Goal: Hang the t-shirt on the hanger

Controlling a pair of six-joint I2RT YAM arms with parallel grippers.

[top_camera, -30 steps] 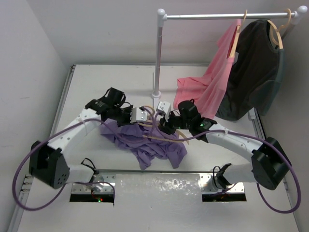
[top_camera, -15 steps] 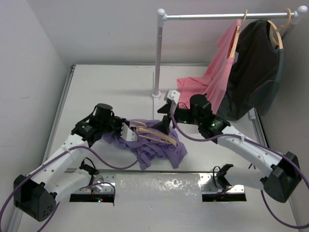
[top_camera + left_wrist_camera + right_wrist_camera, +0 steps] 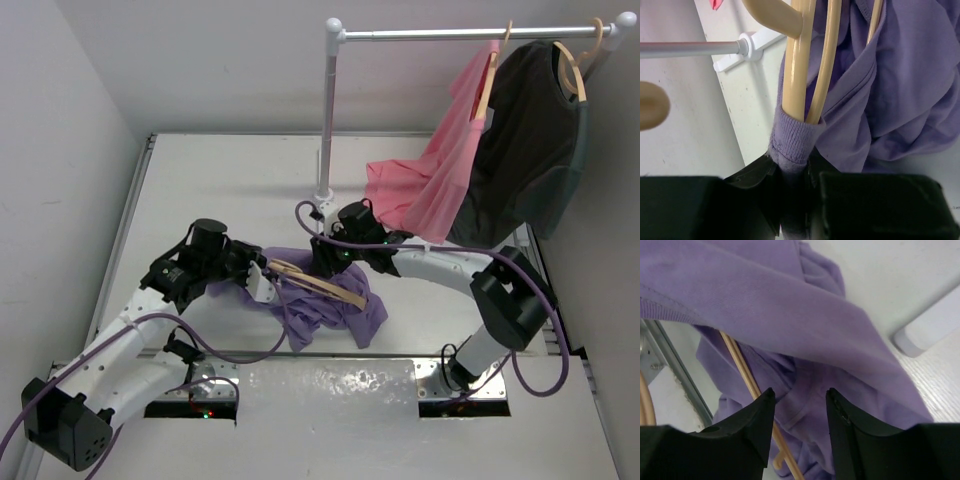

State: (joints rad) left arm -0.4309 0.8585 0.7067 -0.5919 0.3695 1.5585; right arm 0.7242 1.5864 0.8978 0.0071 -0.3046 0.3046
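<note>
The lavender t-shirt [image 3: 335, 312] lies crumpled on the table between my arms. The tan wooden hanger [image 3: 322, 284] lies across it. In the left wrist view the hanger's arms [image 3: 798, 65] run into the shirt's ribbed collar [image 3: 794, 140], and the rest of the t-shirt [image 3: 905, 95] hangs to the right. My left gripper [image 3: 260, 279] is shut on that collar [image 3: 792, 200]. My right gripper [image 3: 326, 256] is open just above the shirt's far side. Between its jaws [image 3: 800, 396] I see purple cloth [image 3: 790, 305] and a thin hanger arm [image 3: 746, 374].
A white clothes rack stands behind, its pole [image 3: 328, 110] and base [image 3: 322, 195] close to my right gripper. A pink garment [image 3: 430, 190] and a dark shirt [image 3: 525, 150] hang from its rail on like hangers. The base also shows in the right wrist view [image 3: 930, 325].
My right arm has folded in and brought its open gripper down and left onto the shirt by the hanger. My left gripper has kept its hold and barely moved.
</note>
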